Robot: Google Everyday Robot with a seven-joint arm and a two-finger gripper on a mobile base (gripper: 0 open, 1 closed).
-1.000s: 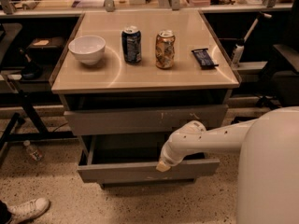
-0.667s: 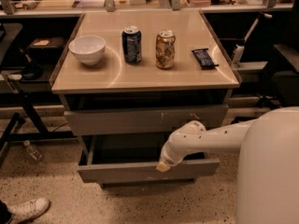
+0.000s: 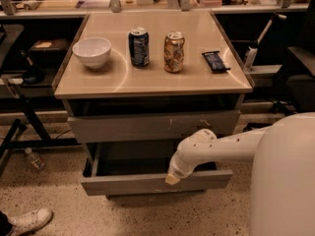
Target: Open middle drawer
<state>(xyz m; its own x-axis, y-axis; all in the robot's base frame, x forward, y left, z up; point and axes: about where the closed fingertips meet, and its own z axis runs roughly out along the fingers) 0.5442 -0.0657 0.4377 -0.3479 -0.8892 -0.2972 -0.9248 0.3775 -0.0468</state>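
Jaws: I can't tell if clenched or released. Gripper (image 3: 172, 178) sits at the top lip of the middle drawer (image 3: 147, 183) front, right of centre, probably because the plain front has no handle to hook. The drawer stands pulled out of the cabinet with its tray showing, so I judge the opening mostly done. Scratched drawer front (image 3: 152, 126) above is shut. Desk (image 3: 147, 85) carries bowl (image 3: 92, 51), blue can (image 3: 139, 46), gold can (image 3: 173, 52) and dark bar (image 3: 215, 61), well apart from my arm (image 3: 216, 149).

Glossy, smooth tabletop (image 3: 162, 85); shiny metal blue can (image 3: 139, 46) and gold can (image 3: 173, 52); glazed white bowl (image 3: 92, 51). The middle drawer (image 3: 128, 185) looks matt grey; the smooth pale gripper (image 3: 172, 179) sits at its front rim, lower centre.
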